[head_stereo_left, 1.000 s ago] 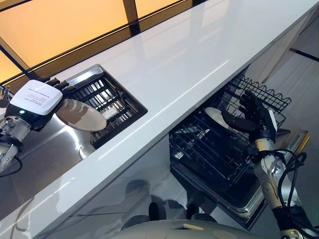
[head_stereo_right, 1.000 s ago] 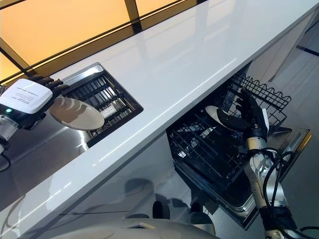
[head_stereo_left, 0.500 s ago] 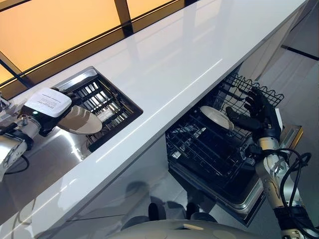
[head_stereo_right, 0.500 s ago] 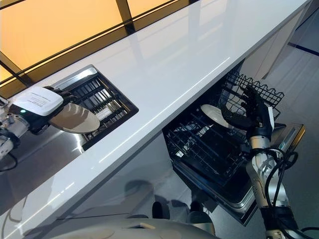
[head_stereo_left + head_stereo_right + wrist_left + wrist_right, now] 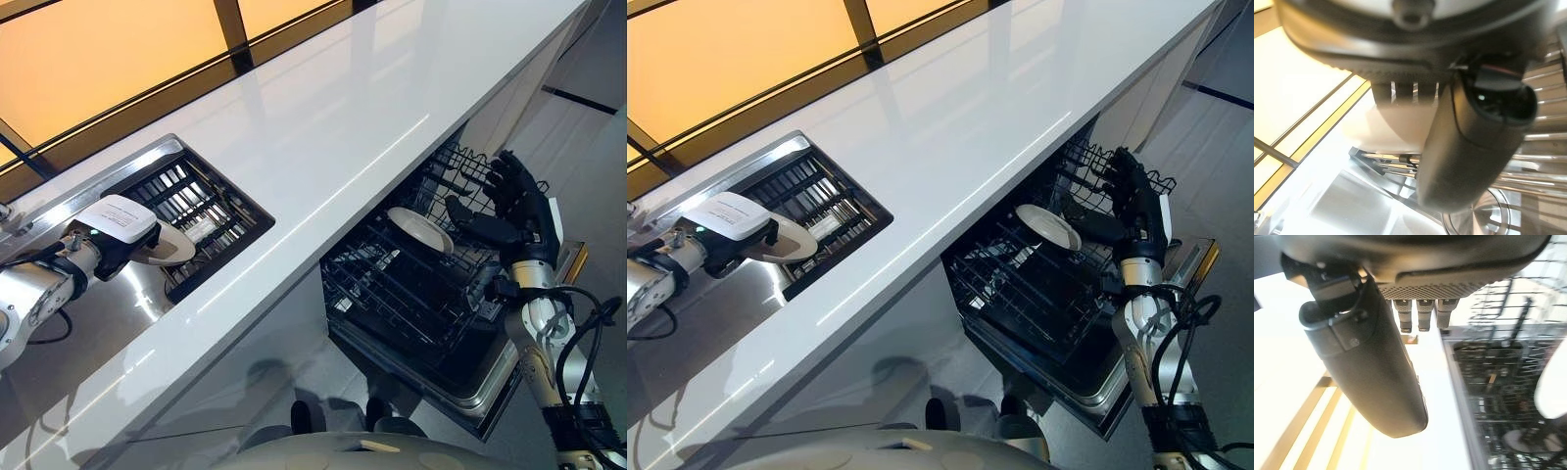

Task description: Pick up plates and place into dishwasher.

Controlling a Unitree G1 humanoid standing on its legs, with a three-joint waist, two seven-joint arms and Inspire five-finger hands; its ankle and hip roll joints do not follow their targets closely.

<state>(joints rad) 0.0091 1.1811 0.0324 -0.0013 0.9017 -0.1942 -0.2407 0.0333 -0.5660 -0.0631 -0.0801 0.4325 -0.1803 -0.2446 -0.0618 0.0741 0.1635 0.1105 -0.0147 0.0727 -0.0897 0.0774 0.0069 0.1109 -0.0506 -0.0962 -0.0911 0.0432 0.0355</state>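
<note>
The left hand (image 5: pixel 110 238) is over the steel sink (image 5: pixel 118 323), beside the dark rack (image 5: pixel 201 211) that sits in it. Its fingers and thumb are closing on the edge of a plate (image 5: pixel 167 247), which still rests, tilted, in the sink. In the left wrist view the thumb (image 5: pixel 1469 147) lies across the pale plate (image 5: pixel 1396 127).

The white counter (image 5: pixel 323 127) runs across the scene. Under its front edge the dishwasher (image 5: pixel 470 387) is open, with its wire basket (image 5: pixel 392 284) pulled out. 1 plate (image 5: pixel 1046 226) stands in the basket, leaning on the wires near the back.

The right hand (image 5: pixel 514 211) is above the basket, just beside this second plate but apart from it. Its fingers are spread and only lightly bent, and it holds nothing. In the right wrist view the thumb (image 5: pixel 1371 367) is straight and the basket (image 5: pixel 1498 396) shows past it.
</note>
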